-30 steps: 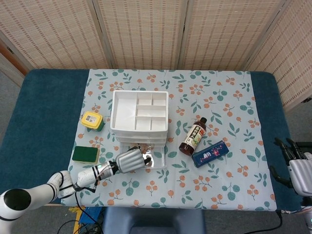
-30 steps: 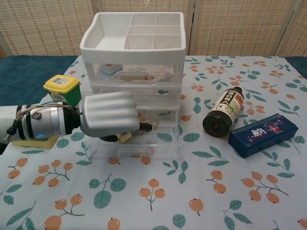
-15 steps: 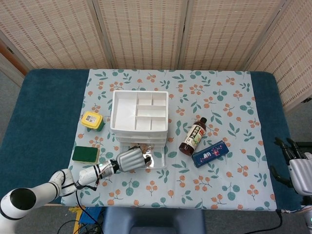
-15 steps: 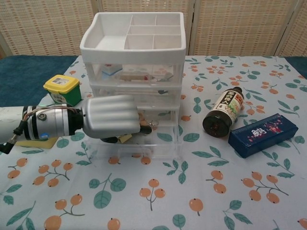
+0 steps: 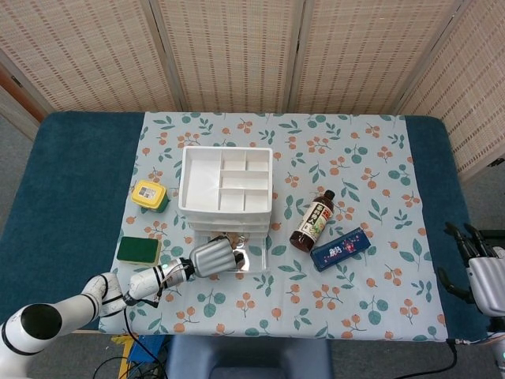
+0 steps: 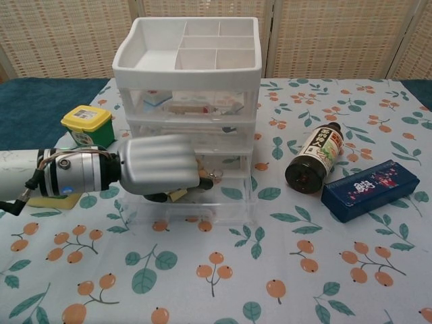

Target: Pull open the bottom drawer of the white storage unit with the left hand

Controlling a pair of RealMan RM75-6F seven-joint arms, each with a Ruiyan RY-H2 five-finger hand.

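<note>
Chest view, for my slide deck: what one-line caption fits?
Left hand reaches into the partly opened bottom drawer of the white storage unit.

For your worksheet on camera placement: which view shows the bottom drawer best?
The chest view: the bottom drawer faces the camera, its clear front visible beside the left hand. The head view looks down, showing only its pulled-out part.

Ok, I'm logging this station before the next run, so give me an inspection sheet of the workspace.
Surface: floral cloth over a blue table.
Job's things: white storage unit; bottom drawer part-way out.
Clutter: dark bottle lying down, blue box, yellow-lidded tub, green sponge.
Hands: left hand at the drawer front, grip hidden; right hand at the table's edge, fingers apart.
Cables: black cable under the table's near edge.
Surroundings: woven screens.
</note>
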